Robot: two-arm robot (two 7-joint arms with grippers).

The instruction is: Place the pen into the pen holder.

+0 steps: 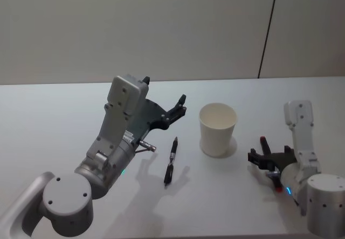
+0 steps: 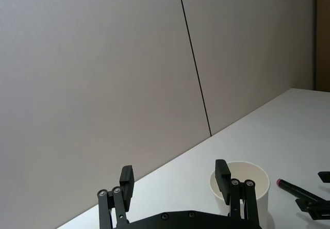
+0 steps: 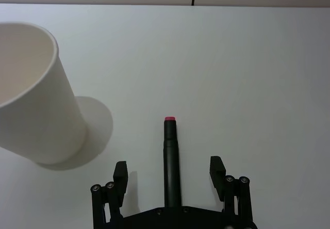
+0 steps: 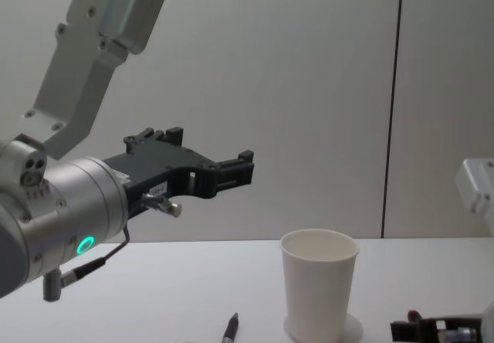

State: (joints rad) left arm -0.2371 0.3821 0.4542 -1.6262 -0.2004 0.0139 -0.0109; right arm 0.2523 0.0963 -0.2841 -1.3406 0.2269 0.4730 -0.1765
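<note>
Step in hand, as I read it: pick up the pen (image 1: 171, 161). Nothing is gripped and nothing is in the paper cup (image 1: 218, 128).

The pen lies flat on the table (image 1: 64, 104) just left of the cup, near but not touching. Its length runs roughly away from the robot.

The left claw (image 2: 174, 181) hangs in the air left of the cup and above the pen, fingers wide apart and empty. The wrist is pitched nearly level, so the claw points past the cup at the wall rather than at the table.

To do it well:
- Pitch the wrist down until the fingers point at the table.
- Turn the claw so the fingers straddle the barrel crosswise.
- Grip nearer one end than the middle, since the pen must go upright and drop over the cup rim.
- Come down on the side away from the cup. It looks light and a nudge would likely tip it.

The right claw (image 3: 168, 167) sits low by the table right of the cup, fingers spread. A black rod with a red tip (image 3: 170, 141) lies between them, unclamped. I can't tell if it's a second pen.
</note>
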